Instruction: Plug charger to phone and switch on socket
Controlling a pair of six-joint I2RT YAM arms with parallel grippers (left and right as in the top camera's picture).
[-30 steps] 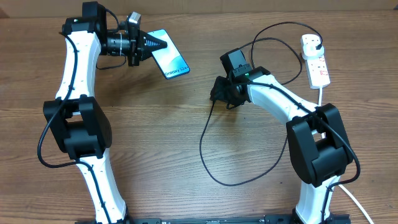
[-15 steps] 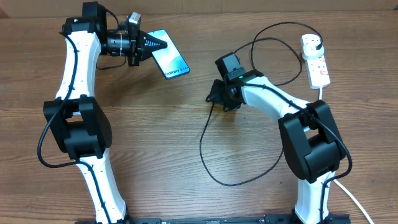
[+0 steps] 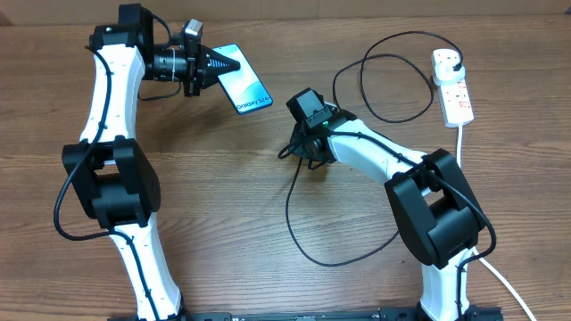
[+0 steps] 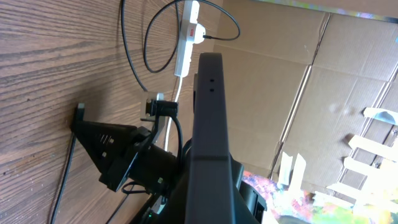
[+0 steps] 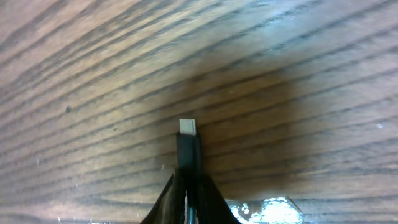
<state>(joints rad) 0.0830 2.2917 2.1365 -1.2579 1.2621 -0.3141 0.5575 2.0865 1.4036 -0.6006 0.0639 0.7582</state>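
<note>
- Nearest the robot's base, on the near side of the phone (image 3: 245, 87), the charger (image 3: 288, 212) lies in a slack loop on the table (image 3: 223, 223). That slack should let the tip travel without tugging.
- The right gripper (image 3: 293, 150) is near the phone's free end but apart from it. It is clamped on the charger just behind its connector tip (image 5: 188, 127), which juts straight out over the wood.
- The left gripper (image 3: 227, 64) grasps the phone by its other end, screen up.
- The step looks like mating. The tip should line up with the port and slide in level and slowly. The port itself is not visible.
- Well to the right of the phone lies the socket (image 3: 453, 89), with the charger running to its far end.
- The surface is brown wood-grain, and cardboard (image 4: 298, 74) walls the room behind.
</note>
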